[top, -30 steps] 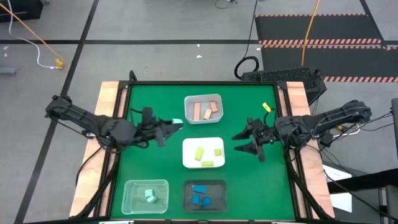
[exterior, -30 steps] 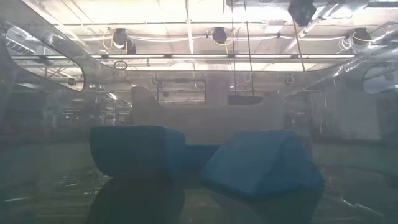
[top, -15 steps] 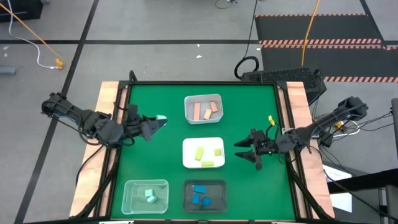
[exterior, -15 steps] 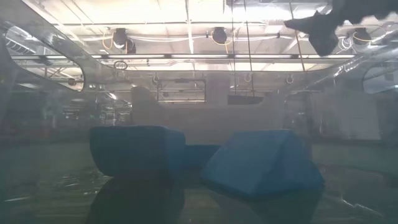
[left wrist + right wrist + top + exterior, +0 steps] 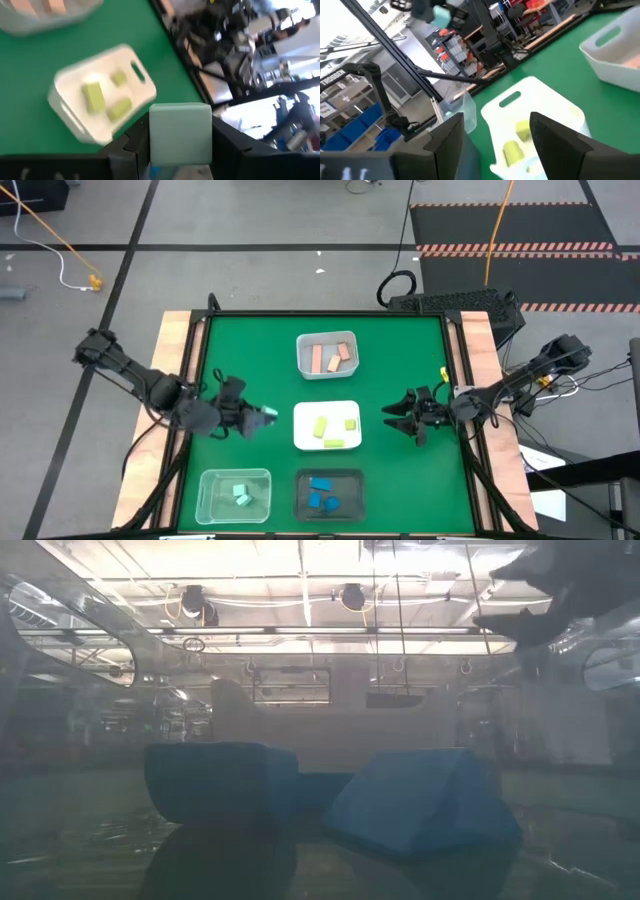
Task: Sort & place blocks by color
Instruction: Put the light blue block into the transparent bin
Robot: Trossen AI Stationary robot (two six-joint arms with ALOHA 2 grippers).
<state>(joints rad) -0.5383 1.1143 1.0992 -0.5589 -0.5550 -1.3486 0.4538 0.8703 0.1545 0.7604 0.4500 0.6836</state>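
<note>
My left gripper (image 5: 262, 418) is shut on a pale mint block (image 5: 269, 415) above the green table, just left of the white tray (image 5: 300, 442) that holds yellow-green blocks (image 5: 320, 426). In the left wrist view the mint block (image 5: 180, 132) sits between my dark fingers. My right gripper (image 5: 396, 418) hovers open and empty to the right of that white tray; its wrist view shows the gap (image 5: 497, 150) over the tray's edge. Mint blocks (image 5: 240, 495) lie in the clear tray, blue blocks (image 5: 322, 495) in the black tray, salmon blocks (image 5: 332, 358) in the far tray. My left gripper pinches the mint block between its two fingers, which sit on two opposite side faces (image 5: 155, 135). The fingers reach toward the table's right side. The block is lifted clear of the table.
The clear tray (image 5: 205, 500) and the black tray (image 5: 300, 500) sit along the near edge, and the salmon tray (image 5: 303, 360) stands farther back. Wooden rails run along both sides of the table. In the low view two blue blocks (image 5: 220, 785) fill the foreground.
My left gripper has carried the mint block first toward the table's left, then toward the near edge, and now hangs beside the white tray. My right gripper has come down a little and stayed to the right of the white tray.
</note>
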